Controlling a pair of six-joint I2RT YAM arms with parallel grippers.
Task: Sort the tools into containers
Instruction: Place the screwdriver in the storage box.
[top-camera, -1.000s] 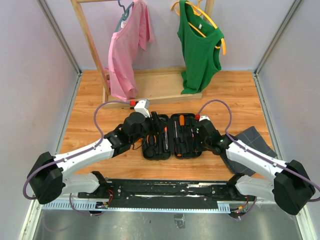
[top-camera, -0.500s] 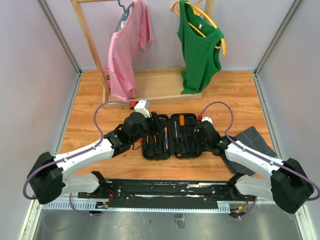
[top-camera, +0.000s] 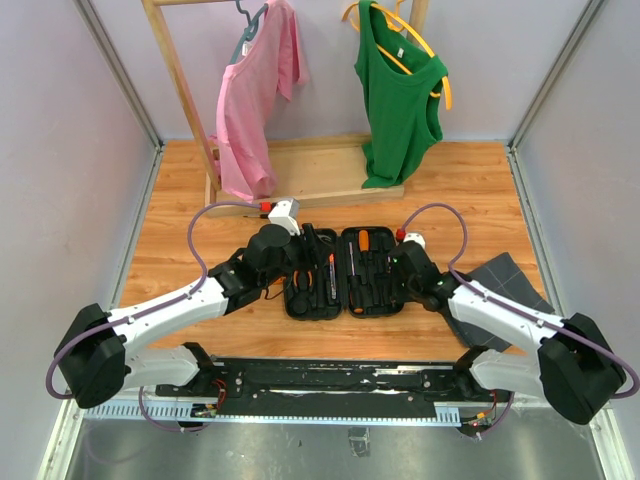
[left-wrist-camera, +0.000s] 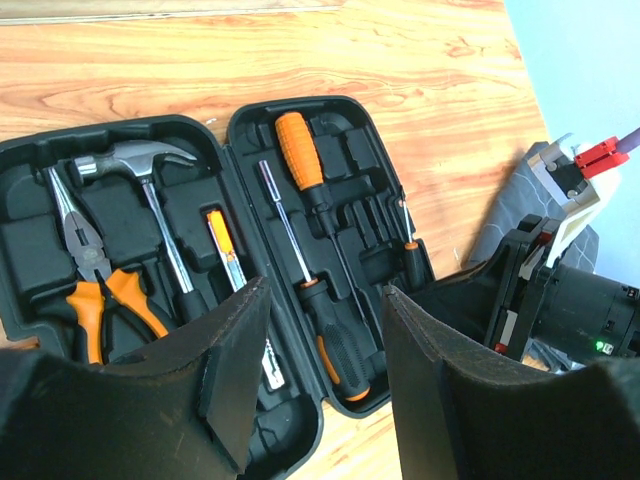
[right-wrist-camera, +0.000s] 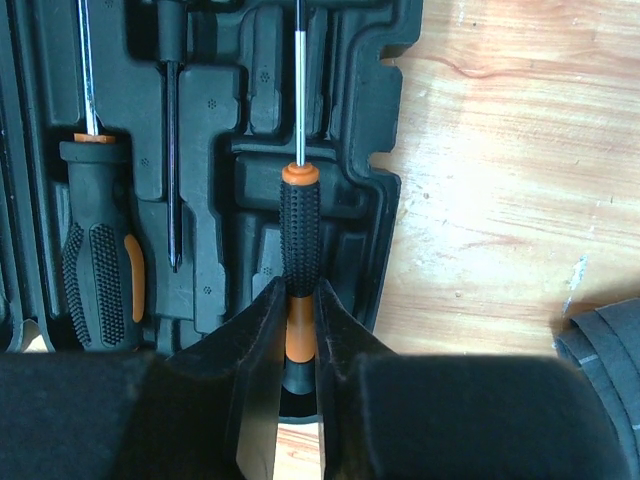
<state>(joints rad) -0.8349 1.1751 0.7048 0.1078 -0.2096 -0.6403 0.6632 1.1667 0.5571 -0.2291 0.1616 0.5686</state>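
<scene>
The black tool case (top-camera: 312, 312) lies open on the wooden desk (top-camera: 200, 190), about midway between the left and right edges and nearer the near edge than the far one, its two halves flat side by side. In the left wrist view the left half of the case (left-wrist-camera: 30, 250) holds the hammer (left-wrist-camera: 135, 160) with its head toward the far edge, and beside it the orange-handled pliers (left-wrist-camera: 100, 290). The right half holds a large orange-handled screwdriver (left-wrist-camera: 300, 150) and a black-and-orange screwdriver (left-wrist-camera: 335, 340). The left claw (left-wrist-camera: 325, 300) hangs above the far part of the case with its jaws standing apart and nothing between them. The right claw (right-wrist-camera: 298, 290) is at the near right corner of the case, its fingers (right-wrist-camera: 258, 330) pinched closed on the orange rear end of a small screwdriver (right-wrist-camera: 299, 225). This tool has a black ribbed handle and its thin shaft points toward the far edge. It lines up with the outermost slot of the right half, next to the case wall (right-wrist-camera: 350, 90); whether it is fully seated in that slot cannot be told. A dark grey cloth (top-camera: 505, 280) lies on the desk just right of the case, partly under the right arm. Along the far edge stands a wooden rack with a pink shirt (top-camera: 255, 90) and a green tank top (top-camera: 400, 100) on hangers.
</scene>
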